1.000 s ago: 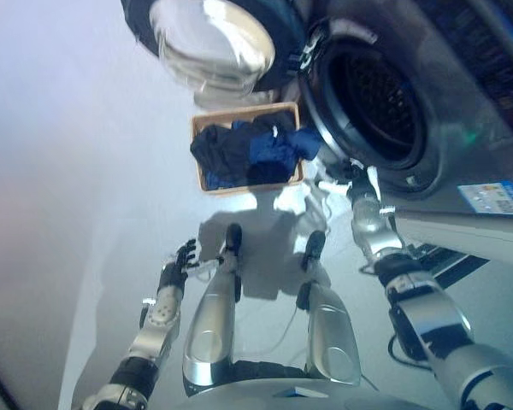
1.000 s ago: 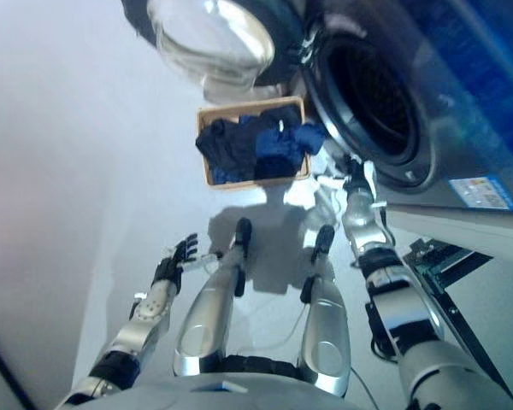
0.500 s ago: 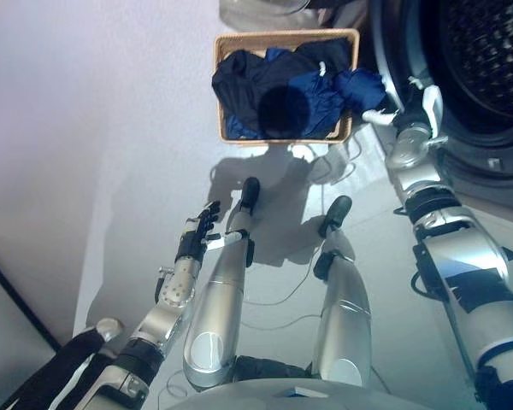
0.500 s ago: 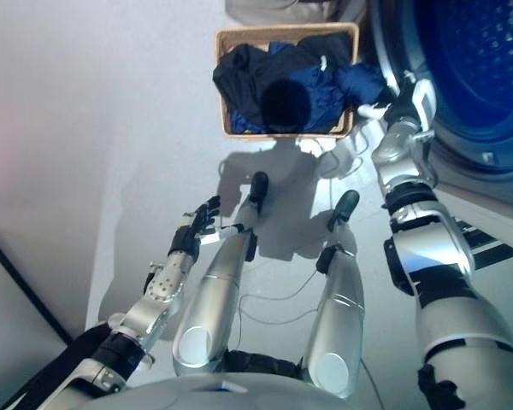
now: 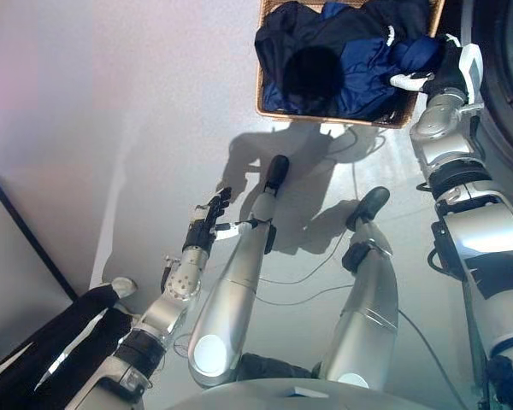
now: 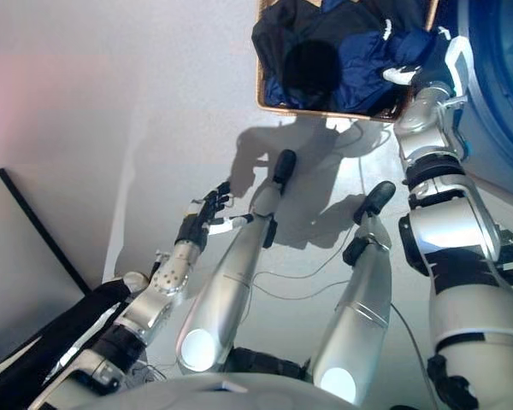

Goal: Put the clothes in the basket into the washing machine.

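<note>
A wicker basket (image 5: 260, 84) stands on the floor at the top of the view, filled with dark blue and black clothes (image 5: 352, 53). My right hand (image 5: 438, 75) is at the basket's right rim, with a white-tipped finger stretched out onto the blue cloth; it holds nothing that I can see. The washing machine (image 6: 496, 77) shows only as a curved front at the far right edge, close beside the basket. My left hand (image 5: 207, 224) hangs low at the left, well short of the basket, its fingers relaxed and empty.
Pale floor lies between me and the basket. A black strip (image 5: 26, 232) runs slantwise across the floor at the left edge. The machine's front closes off the right side.
The view has tipped down, so basket and machine now sit at the top and right edges. My right hand has come from beside the machine's opening to the basket's right rim. Left hand unchanged.
</note>
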Controlling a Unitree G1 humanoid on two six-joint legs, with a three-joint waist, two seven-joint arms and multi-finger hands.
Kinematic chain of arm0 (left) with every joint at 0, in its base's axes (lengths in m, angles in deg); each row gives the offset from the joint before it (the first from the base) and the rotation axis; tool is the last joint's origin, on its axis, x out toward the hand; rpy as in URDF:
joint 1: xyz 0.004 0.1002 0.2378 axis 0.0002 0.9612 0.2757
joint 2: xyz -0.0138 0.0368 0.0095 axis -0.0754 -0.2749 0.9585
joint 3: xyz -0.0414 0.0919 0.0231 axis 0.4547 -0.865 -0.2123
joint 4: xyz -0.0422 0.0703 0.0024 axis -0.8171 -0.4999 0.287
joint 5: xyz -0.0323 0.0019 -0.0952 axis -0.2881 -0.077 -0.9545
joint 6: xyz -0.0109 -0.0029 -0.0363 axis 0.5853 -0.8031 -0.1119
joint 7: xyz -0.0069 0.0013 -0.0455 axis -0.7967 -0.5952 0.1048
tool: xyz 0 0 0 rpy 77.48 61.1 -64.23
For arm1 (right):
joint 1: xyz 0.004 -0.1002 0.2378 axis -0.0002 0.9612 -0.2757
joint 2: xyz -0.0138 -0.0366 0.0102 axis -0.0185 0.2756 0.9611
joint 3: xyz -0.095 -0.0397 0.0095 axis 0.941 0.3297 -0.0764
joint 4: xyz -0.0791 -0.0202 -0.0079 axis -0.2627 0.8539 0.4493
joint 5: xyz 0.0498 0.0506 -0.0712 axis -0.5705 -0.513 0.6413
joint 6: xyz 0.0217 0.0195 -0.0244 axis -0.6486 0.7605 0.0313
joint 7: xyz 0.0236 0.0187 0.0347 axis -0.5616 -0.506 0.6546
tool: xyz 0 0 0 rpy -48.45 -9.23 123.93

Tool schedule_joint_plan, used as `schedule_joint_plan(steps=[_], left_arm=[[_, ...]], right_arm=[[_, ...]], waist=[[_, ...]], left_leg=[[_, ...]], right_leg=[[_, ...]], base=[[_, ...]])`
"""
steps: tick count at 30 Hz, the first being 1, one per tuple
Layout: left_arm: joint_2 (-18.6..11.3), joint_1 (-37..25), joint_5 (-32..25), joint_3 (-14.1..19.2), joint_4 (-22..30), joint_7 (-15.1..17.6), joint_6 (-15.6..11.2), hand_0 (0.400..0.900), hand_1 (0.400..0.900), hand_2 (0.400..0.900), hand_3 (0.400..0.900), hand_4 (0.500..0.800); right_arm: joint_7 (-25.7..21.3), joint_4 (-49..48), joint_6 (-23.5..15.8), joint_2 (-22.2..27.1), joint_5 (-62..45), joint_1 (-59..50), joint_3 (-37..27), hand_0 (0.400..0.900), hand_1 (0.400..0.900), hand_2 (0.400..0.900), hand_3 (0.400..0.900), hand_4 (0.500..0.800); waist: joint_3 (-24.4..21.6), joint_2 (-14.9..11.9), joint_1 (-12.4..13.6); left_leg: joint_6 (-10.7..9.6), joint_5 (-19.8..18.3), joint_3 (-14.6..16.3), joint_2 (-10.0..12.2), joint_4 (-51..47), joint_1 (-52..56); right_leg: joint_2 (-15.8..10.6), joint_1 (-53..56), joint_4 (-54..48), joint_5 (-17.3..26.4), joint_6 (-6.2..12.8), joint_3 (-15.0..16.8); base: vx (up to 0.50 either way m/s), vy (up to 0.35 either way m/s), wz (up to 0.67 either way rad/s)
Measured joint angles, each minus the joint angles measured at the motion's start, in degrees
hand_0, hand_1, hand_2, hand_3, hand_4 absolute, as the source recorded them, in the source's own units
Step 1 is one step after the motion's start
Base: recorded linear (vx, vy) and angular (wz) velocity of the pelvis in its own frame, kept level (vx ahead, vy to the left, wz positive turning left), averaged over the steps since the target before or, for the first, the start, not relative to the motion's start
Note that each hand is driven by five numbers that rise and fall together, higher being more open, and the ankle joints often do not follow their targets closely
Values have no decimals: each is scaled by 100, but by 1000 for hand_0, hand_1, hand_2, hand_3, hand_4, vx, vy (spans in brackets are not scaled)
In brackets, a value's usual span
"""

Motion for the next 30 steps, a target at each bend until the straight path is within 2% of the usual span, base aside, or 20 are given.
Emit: schedule_joint_plan(steps=[7,12,17,24,25,26,27,30], left_arm=[[-47,-29,2,-109,295,31,-32,900,900,900,900,800],[-155,-58,4,-174,475,115,-121,900,900,900,900,800],[-186,-138,10,-188,585,169,-202,900,900,900,900,800],[-221,-140,15,-272,620,170,-224,900,900,900,900,800],[-233,-140,14,-271,642,170,-224,900,900,900,900,800],[-236,-140,15,-270,666,171,-224,900,900,900,900,800],[-236,-140,15,-271,687,171,-225,900,900,900,900,800],[-233,-141,14,-274,708,172,-226,900,900,900,900,800]], right_arm=[[-154,18,16,410,392,-48,227,900,900,900,900,800],[-534,111,130,597,1246,-177,613,900,900,900,900,800],[-866,115,336,630,1888,-196,846,900,900,900,900,800],[-937,140,476,624,2205,-197,925,900,900,900,900,800],[-930,141,476,624,2206,-197,925,827,827,827,827,756],[-915,146,476,625,2204,-197,917,494,494,494,494,556],[-911,148,476,626,2203,-203,909,400,400,400,400,500],[-940,152,478,653,2183,-252,849,400,400,400,400,500]], waist=[[1,109,45],[0,152,62],[-2,155,68],[-2,156,88],[-2,156,88],[-2,156,88],[-3,156,93],[-3,157,93]], left_leg=[[25,-11,5,-133,214,-395],[20,-77,44,-238,516,-770],[14,-144,64,-321,776,-1052],[4,-160,124,-375,892,-1160],[-2,-156,122,-389,901,-1161],[-6,-153,119,-404,903,-1161],[-8,-152,118,-408,901,-1161],[-12,-153,122,-407,898,-1162]], right_leg=[[-163,-502,475,-184,26,105],[-284,-966,924,-338,9,257],[-373,-1327,1305,-467,12,352],[-437,-1561,1599,-560,-34,500],[-453,-1580,1637,-581,-40,511],[-471,-1603,1669,-606,-41,528],[-476,-1614,1678,-612,-42,537],[-470,-1616,1664,-611,-42,554]], base=[[-14,16,9],[-10,28,11],[1,5,6],[1,7,6],[0,0,0],[0,0,0],[14,-8,-3],[0,0,0]])
